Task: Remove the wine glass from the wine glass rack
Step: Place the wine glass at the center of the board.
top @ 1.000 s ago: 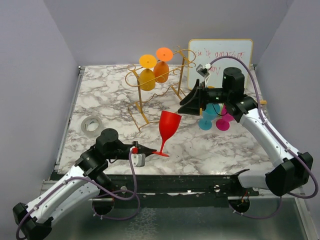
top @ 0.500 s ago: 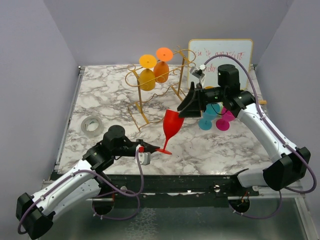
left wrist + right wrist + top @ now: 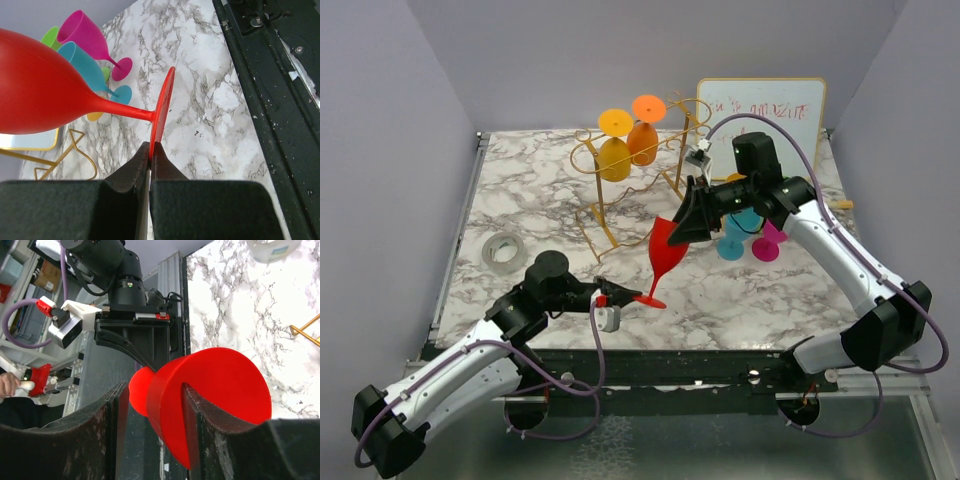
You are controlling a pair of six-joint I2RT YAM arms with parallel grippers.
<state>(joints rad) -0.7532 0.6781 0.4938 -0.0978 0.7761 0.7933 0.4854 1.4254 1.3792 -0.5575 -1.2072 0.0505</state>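
The left end effector (image 3: 150, 150) is pressed together on the foot disc of the red stemmed plastic wine glass (image 3: 663, 255). It holds the glass tilted over the marble-patterned worktop (image 3: 540, 200), just in front of the thin gold wire wine glass rack (image 3: 604, 225). The right end effector (image 3: 154, 387) straddles the bowl, fingers apart; whether they grip it I cannot tell. 2 orange wine glasses (image 3: 615, 158) hang on the rack.

Rack (image 3: 599, 205) behind glass (image 3: 663, 250), tape roll (image 3: 490, 252) left, whiteboard (image 3: 775, 110) seemingly behind rack.
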